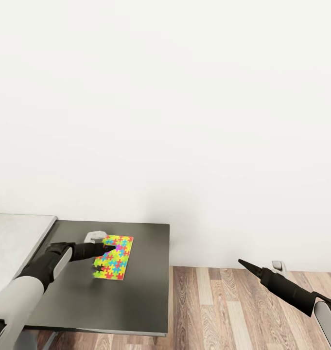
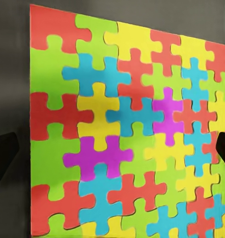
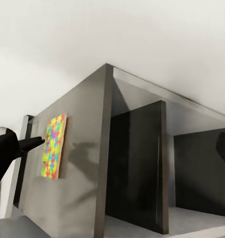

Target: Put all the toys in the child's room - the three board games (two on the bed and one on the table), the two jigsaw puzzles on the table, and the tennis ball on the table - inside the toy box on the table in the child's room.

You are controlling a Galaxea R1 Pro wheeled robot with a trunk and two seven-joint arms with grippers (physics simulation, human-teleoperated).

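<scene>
The left gripper (image 1: 108, 249) hangs open right over the bright multicoloured flat jigsaw puzzle box (image 1: 114, 257), which lies on the dark-grey cabinet top (image 1: 141, 291). Looks like the pick-up step; next it probably needs to drop and pinch the box's edges.

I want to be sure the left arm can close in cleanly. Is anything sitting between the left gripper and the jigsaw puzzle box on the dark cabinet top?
Nothing visible does. The left gripper hangs right over the jigsaw puzzle, and the left wrist view shows only the box's top between the open fingertips.
</scene>
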